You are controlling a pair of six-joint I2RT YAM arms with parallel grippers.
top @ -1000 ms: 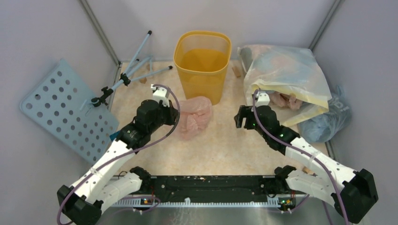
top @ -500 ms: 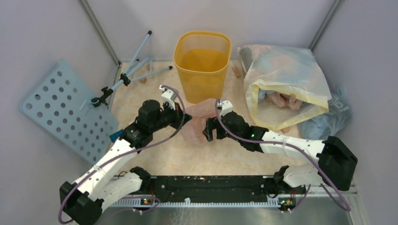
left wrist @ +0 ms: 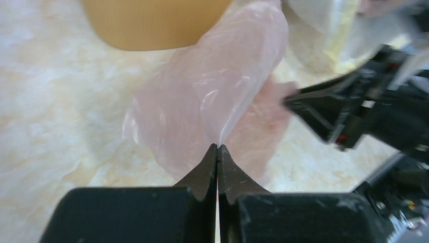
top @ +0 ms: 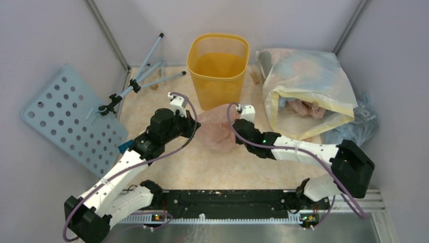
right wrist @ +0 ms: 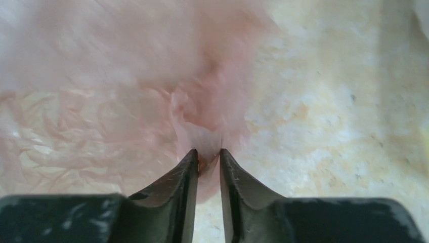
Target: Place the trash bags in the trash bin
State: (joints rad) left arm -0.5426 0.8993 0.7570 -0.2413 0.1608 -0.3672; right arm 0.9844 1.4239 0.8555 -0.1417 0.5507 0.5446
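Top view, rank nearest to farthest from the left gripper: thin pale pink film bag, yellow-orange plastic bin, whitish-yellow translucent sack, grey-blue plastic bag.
From the left gripper:
1. thin pale pink film bag: pinched at its fingertips, just to the right.
2. yellow-orange plastic bin: behind the bag, far centre.
3. whitish-yellow translucent sack: far right.
4. grey-blue plastic bag: right edge, beyond the sack.

This looks like a robotics lab test cell. Plain pale grey wall panels (top: 283,20) and bare metal corner struts (top: 109,38) box in a beige marbled tabletop (top: 238,167). Along the bottom of the frame, a black mounting rail (top: 227,200) carries two white-and-black robot arms (top: 116,172). A pale blue perforated board (top: 66,121) and a folded light-blue tripod (top: 141,76) lean at the left.
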